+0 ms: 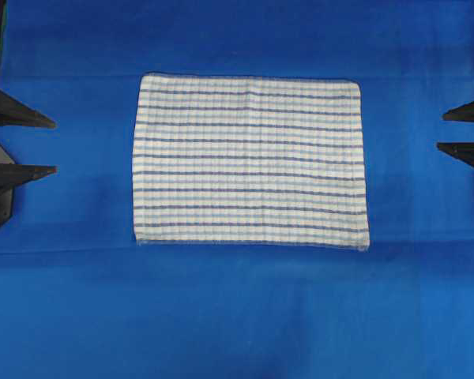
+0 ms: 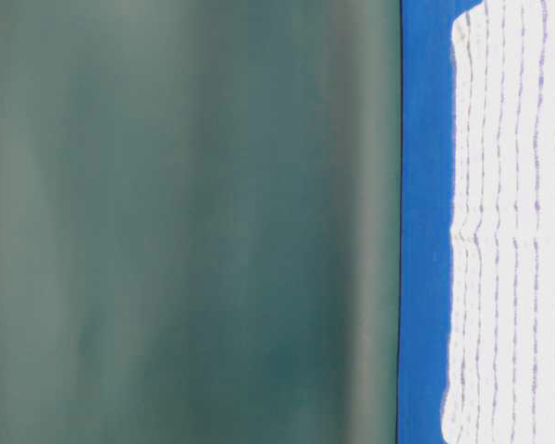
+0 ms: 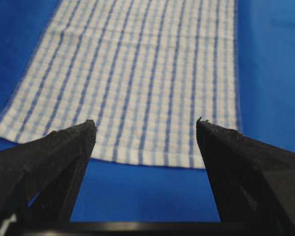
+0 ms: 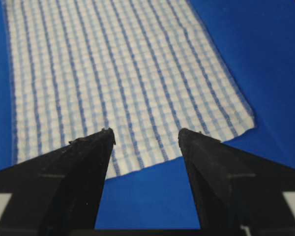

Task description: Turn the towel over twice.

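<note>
Lying flat and spread on the blue table covering (image 1: pixel 63 316), midway between the wide-open, empty left gripper (image 1: pixel 54 145) and right gripper (image 1: pixel 441 131), the striped towel (image 1: pixel 249 162) looks light, limp, best pinched at a short edge's corners.

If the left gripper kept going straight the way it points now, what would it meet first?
Most likely the towel. The left gripper is open and aimed at the towel's near short edge, with bare blue table covering between them. How high it sits above the table is unclear, so it might pass over the edge.
</note>
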